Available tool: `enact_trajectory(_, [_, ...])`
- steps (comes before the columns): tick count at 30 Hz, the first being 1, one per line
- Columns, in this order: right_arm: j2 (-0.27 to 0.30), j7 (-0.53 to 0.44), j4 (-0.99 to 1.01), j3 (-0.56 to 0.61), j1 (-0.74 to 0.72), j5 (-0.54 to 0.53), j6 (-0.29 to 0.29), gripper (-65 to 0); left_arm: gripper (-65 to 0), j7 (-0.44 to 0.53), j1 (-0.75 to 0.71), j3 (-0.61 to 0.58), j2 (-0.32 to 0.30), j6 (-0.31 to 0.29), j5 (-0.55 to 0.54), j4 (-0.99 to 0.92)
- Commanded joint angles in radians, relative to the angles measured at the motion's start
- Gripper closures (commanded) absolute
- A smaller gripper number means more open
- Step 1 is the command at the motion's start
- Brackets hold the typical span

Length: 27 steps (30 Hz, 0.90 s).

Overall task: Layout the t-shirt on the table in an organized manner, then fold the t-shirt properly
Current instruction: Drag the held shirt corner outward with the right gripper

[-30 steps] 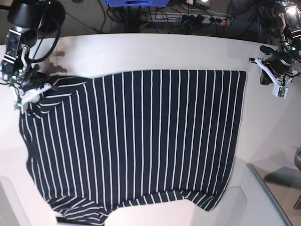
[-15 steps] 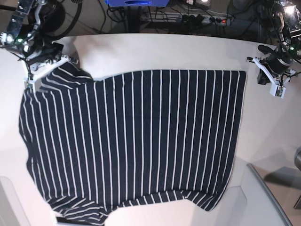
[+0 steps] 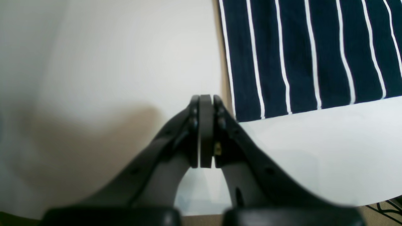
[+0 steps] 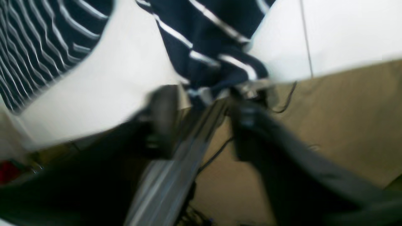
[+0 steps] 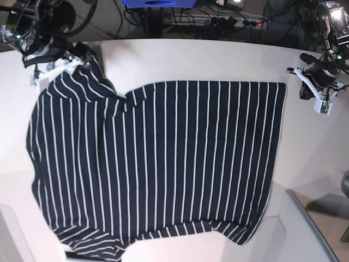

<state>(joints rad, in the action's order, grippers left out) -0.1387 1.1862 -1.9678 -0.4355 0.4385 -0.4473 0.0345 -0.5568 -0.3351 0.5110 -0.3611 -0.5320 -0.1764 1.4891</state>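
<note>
Moved: sleeve pulled out to far corner since before | near: t-shirt (image 5: 158, 164) lay flat on table (image 5: 218, 60), soft, light, floppy, best picked up by corners | far: left gripper (image 5: 319, 90) clenched, empty; right gripper (image 5: 54, 63) at sleeve, grip unclear

My base camera looks down on the whole t-shirt (image 5: 158, 164); both my wrist cameras sit close over its opposite corners.
</note>
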Motion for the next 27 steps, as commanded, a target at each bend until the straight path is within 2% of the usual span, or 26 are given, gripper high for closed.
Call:
enact_trajectory(1, [0.006, -0.036, -0.014, -0.026, -0.002, -0.009, 0.002, -33.8, 0.0, 0.019, 0.004, 0.011, -0.02, 0.0, -0.007, 0.014])
enact_trajectory(5, [0.034, -0.162, -0.014, -0.096, -0.005, -0.008, 0.006, -31.2, 0.0, 0.019, 0.004, 0.007, -0.02, 0.0, -0.007, 0.012])
enact_trajectory(10, [0.133, -0.303, 0.035, -0.066, -0.082, -0.014, -0.011, -24.8, 0.0, 0.022, 0.037, -0.008, 0.001, 0.0, -0.016, -0.051])
enact_trajectory(12, [0.195, -0.315, 0.095, -0.024, -0.139, -0.015, -0.054, -16.2, 0.0, 0.022, 0.074, -0.007, 0.043, 0.0, -0.016, -0.084])
enact_trajectory(14, [0.219, -0.319, 0.161, 0.011, -0.195, -0.015, -0.098, -3.9, 0.0, 0.022, 0.1, -0.008, 0.073, 0.0, -0.016, -0.109])
enact_trajectory(15, [0.221, -0.319, 0.195, 0.017, -0.22, -0.011, -0.11, 0.0, 0.0, 0.022, 0.109, -0.012, 0.086, 0.0, -0.013, -0.117])
enact_trajectory(18, [0.222, -0.317, 0.298, 0.022, -0.277, -0.009, -0.124, -1.5, 0.0, 0.022, 0.118, -0.015, 0.106, 0.0, -0.01, -0.12])
enact_trajectory(22, [0.222, -0.325, 0.399, 0.022, -0.313, -0.009, -0.126, -0.5, 0.0, 0.022, 0.123, -0.019, 0.099, 0.0, -0.004, -0.17])
enact_trajectory(24, [0.222, -0.325, 0.443, 0.022, -0.329, -0.009, -0.126, -0.5, 0.0, 0.031, 0.141, -0.019, 0.06, 0.0, -0.004, -0.244])
enact_trajectory(27, [0.241, -0.328, 0.514, 0.022, -0.346, -0.008, -0.126, -0.5, 0.0, 0.149, 0.146, -0.019, 0.014, 0.002, -0.004, -0.359])
